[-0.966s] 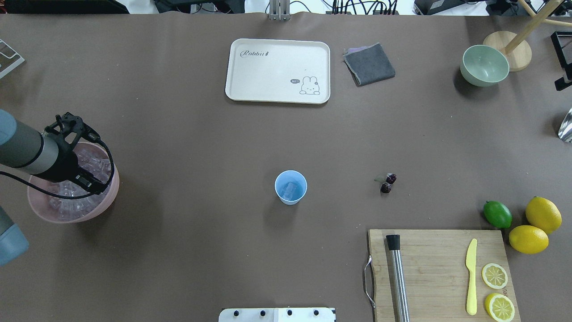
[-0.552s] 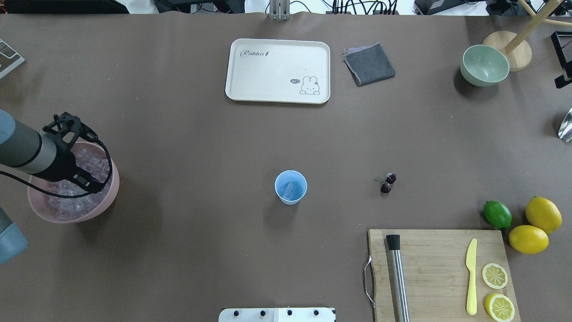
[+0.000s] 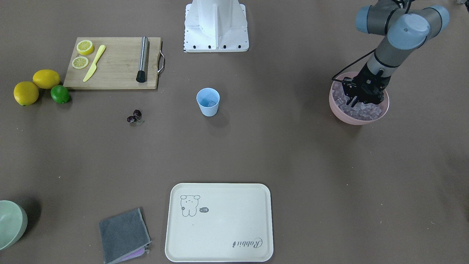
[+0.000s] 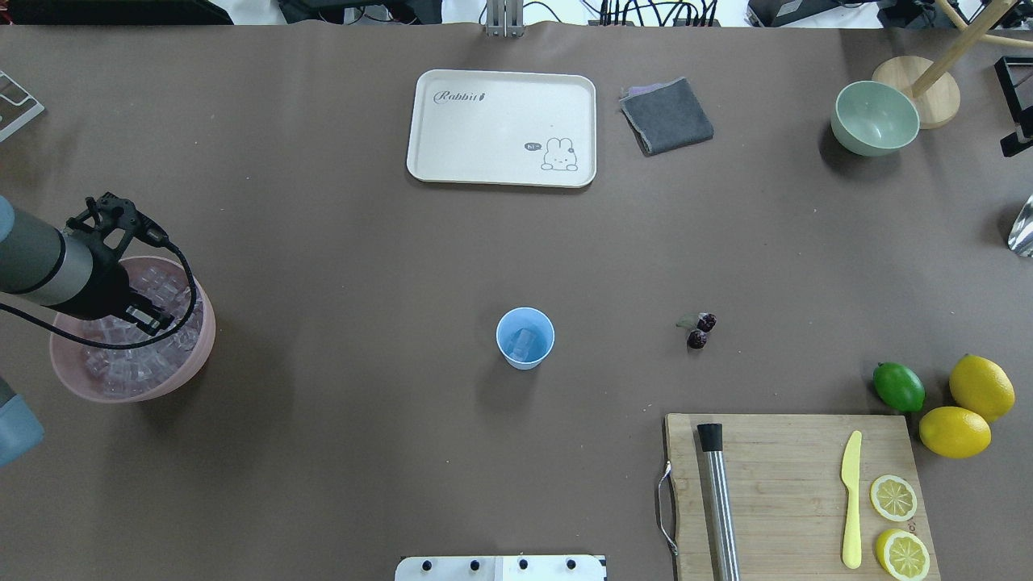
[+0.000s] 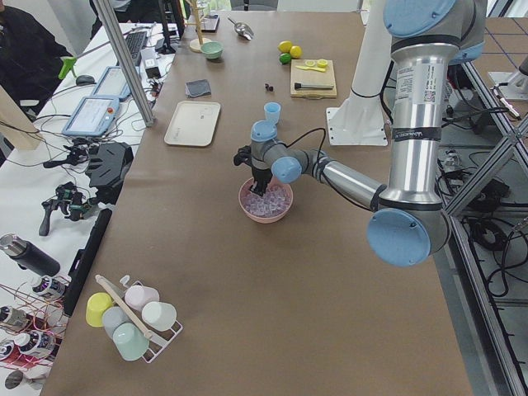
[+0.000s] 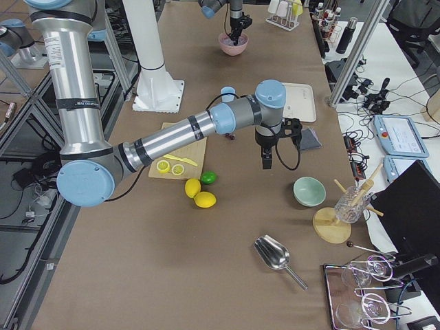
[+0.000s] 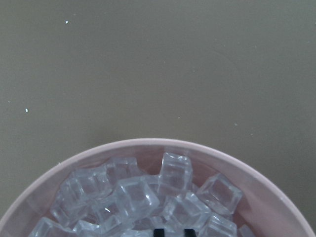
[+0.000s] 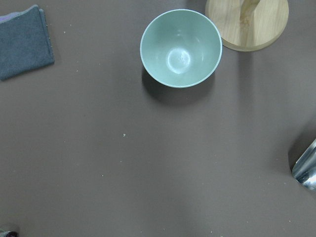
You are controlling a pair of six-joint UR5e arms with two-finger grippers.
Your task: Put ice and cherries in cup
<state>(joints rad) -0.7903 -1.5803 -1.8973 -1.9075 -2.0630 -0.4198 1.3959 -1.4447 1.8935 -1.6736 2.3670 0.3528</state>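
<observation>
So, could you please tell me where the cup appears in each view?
Front-facing: cup upper centre.
Overhead: cup centre.
Exterior left: cup upper middle.
Exterior right: cup upper middle.
Left wrist: absent.
Right wrist: absent.
Landmark: tray, in all four exterior views.

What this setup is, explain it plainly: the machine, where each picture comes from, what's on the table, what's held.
This is a two-armed robot at a brown table. Two pictures look down from opposite sides, two look along the table from its ends, two come from wrist cameras. The left tool dips into the pink bowl of ice; whether it grips a cube cannot be told. The right tool hangs over the table near the green bowl; open or shut is unclear. The blue cup holds some ice; the cherries lie apart from it. Also: tray, cloth, cutting board, lemons, lime.
</observation>
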